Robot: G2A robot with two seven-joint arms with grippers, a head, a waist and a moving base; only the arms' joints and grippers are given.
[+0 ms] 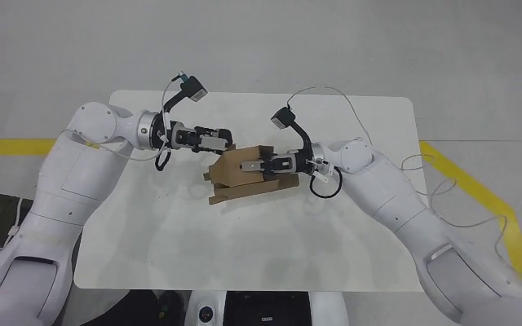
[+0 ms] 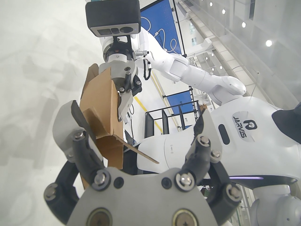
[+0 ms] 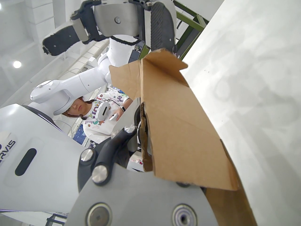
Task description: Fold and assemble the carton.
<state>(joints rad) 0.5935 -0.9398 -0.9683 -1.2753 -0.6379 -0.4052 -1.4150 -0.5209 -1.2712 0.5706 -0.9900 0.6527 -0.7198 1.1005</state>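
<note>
Your right gripper [image 1: 258, 165]: fingers pressed together on the top panel of the carton [image 1: 241, 176], at its right end. In the left wrist view one of its fingers [image 2: 124, 105] lies flat along the outer face of the brown panel. The partner finger is hidden behind the board. The right wrist view agrees: the cardboard panel runs edge-on straight into the hand, frayed along the seam.

Your left gripper [image 2: 140, 124]: spread wide, gripping nothing. One finger pad [image 2: 81, 118] sits at a short end flap of the carton and overlaps it in the picture. You cannot tell whether it touches or a small gap remains. The other pad stands well apart from the board. In the right wrist view, one textured pad [image 3: 162, 24] hangs right at the carton's upper corner.

Carton: brown corrugated board, partly opened out, not squared up. Flaps are loose, and one thin flap juts out on the near side, edge showing. The carton sits at about the middle of the white table [image 1: 351, 244], between your two hands. Its long side runs from the left arm toward the right arm, slightly skewed. Whether its underside rests fully on the top is unclear.

Arms: they come in from opposite sides, the left toward the carton's far-left end, the right over its right end.
</note>
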